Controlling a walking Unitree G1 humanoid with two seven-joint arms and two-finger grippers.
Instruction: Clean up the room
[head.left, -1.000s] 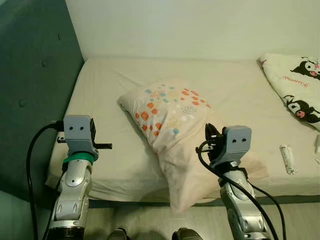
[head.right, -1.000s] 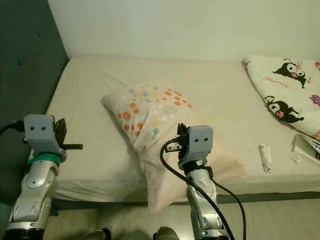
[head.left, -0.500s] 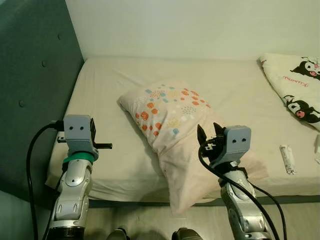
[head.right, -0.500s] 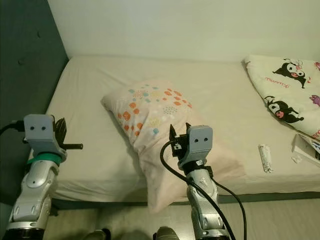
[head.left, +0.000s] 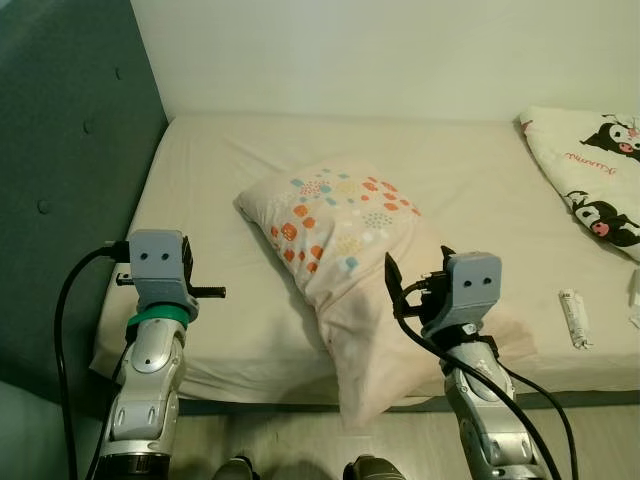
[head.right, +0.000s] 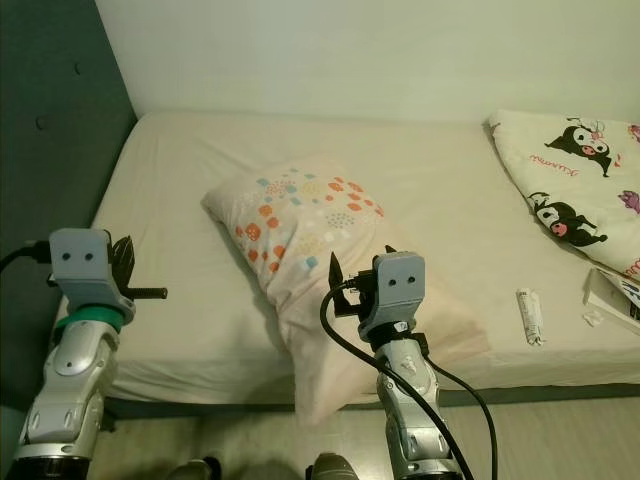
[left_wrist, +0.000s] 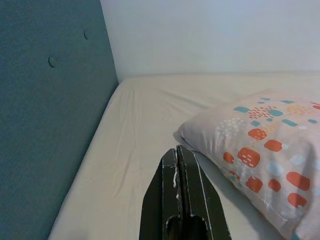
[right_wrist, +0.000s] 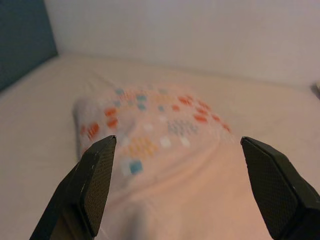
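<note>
A pale pink pillow (head.left: 340, 225) dotted with orange, blue and white lies askew on the bed (head.left: 220, 170), and its lower end droops over the front edge. My right gripper (head.left: 416, 262) hovers just above that lower part, open wide. In the right wrist view its fingers (right_wrist: 95, 175) frame the patterned end of the pillow (right_wrist: 150, 125) with nothing between them. My left gripper (left_wrist: 177, 150) is shut and empty. It is held over the bed's front left corner, pointing past the pillow's left corner (left_wrist: 200, 135).
A dark teal padded headboard (head.left: 60, 150) walls off the left side. A white blanket with a cartoon print (head.left: 590, 170) lies at the back right. Near the front right edge are a white tube (head.left: 575, 318) and a white flat object (head.right: 610, 292). The floor runs below the bed.
My right gripper has gone from shut to wide open above the pillow's lower part. The left arm and the pillow have not moved.
</note>
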